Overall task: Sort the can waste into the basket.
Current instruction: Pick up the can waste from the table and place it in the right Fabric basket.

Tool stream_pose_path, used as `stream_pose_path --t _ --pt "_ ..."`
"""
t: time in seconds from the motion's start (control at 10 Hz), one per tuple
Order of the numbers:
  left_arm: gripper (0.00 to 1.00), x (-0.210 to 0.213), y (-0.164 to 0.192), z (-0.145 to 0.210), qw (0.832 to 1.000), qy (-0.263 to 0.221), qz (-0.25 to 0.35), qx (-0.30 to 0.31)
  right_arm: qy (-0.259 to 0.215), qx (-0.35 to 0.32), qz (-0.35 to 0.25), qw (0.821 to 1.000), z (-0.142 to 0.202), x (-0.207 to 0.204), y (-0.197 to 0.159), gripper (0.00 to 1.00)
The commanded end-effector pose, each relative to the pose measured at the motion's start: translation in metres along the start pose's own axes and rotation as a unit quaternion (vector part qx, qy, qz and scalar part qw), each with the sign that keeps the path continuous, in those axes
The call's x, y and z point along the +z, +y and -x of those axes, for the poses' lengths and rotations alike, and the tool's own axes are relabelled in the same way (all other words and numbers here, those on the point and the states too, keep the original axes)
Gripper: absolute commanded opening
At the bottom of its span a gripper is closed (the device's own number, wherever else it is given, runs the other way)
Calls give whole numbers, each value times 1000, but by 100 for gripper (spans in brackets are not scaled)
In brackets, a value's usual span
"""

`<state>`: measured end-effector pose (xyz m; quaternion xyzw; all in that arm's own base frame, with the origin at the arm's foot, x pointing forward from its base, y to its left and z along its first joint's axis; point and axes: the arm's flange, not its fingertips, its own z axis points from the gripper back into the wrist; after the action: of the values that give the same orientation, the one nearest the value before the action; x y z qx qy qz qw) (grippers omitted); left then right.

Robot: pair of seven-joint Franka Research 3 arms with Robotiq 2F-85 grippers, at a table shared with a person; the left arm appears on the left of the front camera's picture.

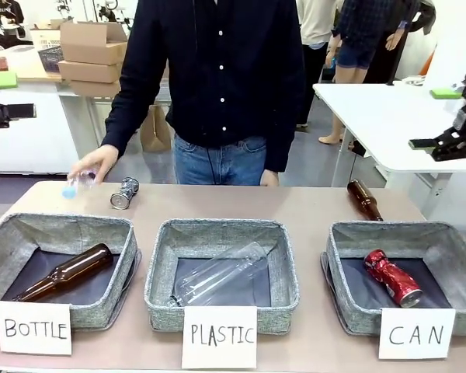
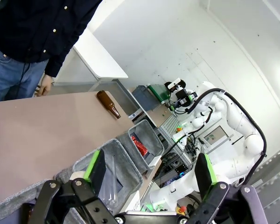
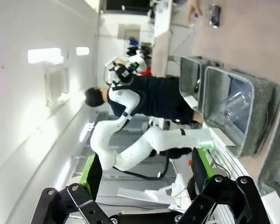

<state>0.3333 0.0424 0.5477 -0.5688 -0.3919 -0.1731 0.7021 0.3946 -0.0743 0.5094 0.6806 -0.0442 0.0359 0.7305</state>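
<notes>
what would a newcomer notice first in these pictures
The grey basket marked CAN, at the near right of the table, holds a crushed red can. A dark can lies at the far left of the table, close to the person's hand. A brown bottle lies on the table just behind the CAN basket.

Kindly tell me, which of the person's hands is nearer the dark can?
The right hand, just beside the dark can; the left hand is farther along the table, at its far edge.
</notes>
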Motion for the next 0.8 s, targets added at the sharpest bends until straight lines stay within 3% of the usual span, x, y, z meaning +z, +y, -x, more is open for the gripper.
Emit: stream_pose_path --t 0.0,0.7 --pt "100 -2 -1 0 1000 -8 10 -11 1 11 16 1000 1 5 2 100" --pt "100 -2 -1 0 1000 -8 10 -11 1 11 16 1000 1 5 2 100"
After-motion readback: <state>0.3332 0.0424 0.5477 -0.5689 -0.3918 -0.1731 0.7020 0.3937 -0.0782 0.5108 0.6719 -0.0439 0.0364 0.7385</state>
